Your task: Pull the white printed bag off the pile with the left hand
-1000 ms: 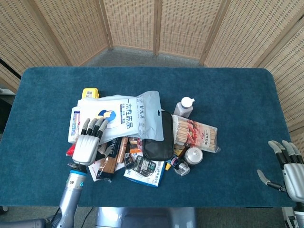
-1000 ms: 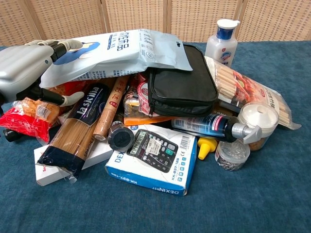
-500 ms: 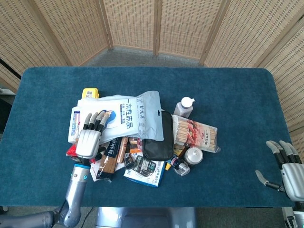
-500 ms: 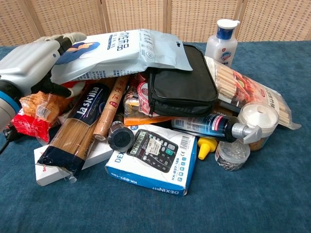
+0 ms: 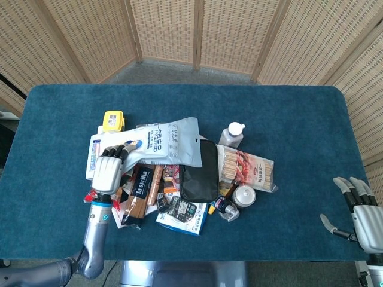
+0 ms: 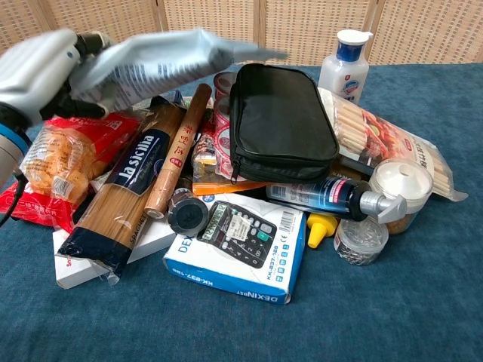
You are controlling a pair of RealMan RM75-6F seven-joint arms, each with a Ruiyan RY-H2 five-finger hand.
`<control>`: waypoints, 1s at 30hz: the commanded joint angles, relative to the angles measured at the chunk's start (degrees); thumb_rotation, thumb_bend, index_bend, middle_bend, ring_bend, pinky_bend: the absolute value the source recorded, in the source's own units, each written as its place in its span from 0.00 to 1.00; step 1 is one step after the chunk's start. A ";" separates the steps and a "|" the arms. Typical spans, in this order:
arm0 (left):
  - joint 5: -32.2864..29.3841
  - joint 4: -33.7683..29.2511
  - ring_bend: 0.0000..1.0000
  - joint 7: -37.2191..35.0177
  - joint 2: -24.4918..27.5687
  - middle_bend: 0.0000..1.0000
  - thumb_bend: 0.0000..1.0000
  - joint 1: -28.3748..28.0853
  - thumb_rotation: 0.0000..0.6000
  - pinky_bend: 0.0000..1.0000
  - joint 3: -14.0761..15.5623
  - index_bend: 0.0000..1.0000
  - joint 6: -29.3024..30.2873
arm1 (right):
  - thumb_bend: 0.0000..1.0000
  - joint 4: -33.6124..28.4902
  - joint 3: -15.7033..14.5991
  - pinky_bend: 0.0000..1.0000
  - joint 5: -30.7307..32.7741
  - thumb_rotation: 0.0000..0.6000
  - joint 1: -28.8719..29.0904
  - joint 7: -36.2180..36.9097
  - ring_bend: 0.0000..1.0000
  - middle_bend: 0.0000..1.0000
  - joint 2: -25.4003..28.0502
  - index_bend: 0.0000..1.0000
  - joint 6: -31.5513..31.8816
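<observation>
The white printed bag [image 5: 164, 142] with blue artwork and Chinese text is lifted off the pile; in the chest view the white printed bag [image 6: 162, 60] hangs tilted and blurred above the other goods. My left hand [image 5: 109, 167] grips its left end, fingers curled over the edge; in the chest view the left hand [image 6: 38, 72] sits at the upper left. My right hand [image 5: 362, 212] hovers open above the table's right front corner, away from everything.
The pile holds a black pouch [image 6: 279, 124], a spaghetti pack [image 6: 121, 192], a calculator box [image 6: 241, 245], a white bottle [image 6: 343, 64], a chopstick pack [image 6: 377, 132], a red snack bag [image 6: 60, 170] and a yellow box [image 5: 113, 120]. Blue cloth [image 5: 287, 113] surrounds it.
The left hand closed on the bag's left end and raised it. The bag rose off the black pouch and shifted left, uncovering items beneath. The right hand stayed still.
</observation>
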 commanded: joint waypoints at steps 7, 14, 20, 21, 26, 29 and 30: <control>1.52 -10.91 1.00 -2.35 7.30 0.86 0.82 0.28 1.00 1.00 -4.71 0.86 3.17 | 0.33 -0.31 0.27 0.00 -0.01 0.73 1.02 -0.57 0.00 0.00 -0.54 0.00 -1.38; 0.39 -22.24 1.00 -2.24 13.48 0.85 0.82 1.00 1.00 1.00 -8.28 0.86 4.04 | 0.33 0.05 0.08 0.00 -0.14 0.73 1.30 -0.57 0.00 0.00 -1.30 0.00 -1.92; -0.64 -30.43 1.00 -0.78 17.80 0.85 0.81 0.05 1.00 1.00 -13.07 0.86 4.51 | 0.33 1.50 0.24 0.00 -0.54 0.73 2.36 0.40 0.00 0.00 -1.91 0.00 -3.08; -1.23 -31.77 1.00 -0.45 18.43 0.85 0.81 -0.15 1.00 1.00 -13.89 0.86 4.37 | 0.33 1.71 0.20 0.00 -0.69 0.73 2.49 0.66 0.01 0.00 -1.84 0.00 -3.21; -2.60 -36.11 1.00 1.87 21.07 0.85 0.81 -0.89 1.00 1.00 -16.32 0.85 4.36 | 0.33 2.91 0.25 0.00 -0.75 0.72 3.04 2.29 0.01 0.00 -2.11 0.00 -3.78; -3.04 -37.86 1.00 2.84 21.46 0.85 0.81 -0.74 1.00 1.00 -16.24 0.85 5.25 | 0.33 4.19 0.12 0.00 -0.84 0.73 3.33 3.76 0.01 0.00 -2.29 0.00 -4.20; -3.23 -38.53 1.00 3.45 21.51 0.85 0.81 -0.55 1.00 1.00 -15.97 0.85 5.71 | 0.33 4.93 0.05 0.00 -1.11 0.73 3.58 4.57 0.01 0.00 -2.26 0.00 -4.44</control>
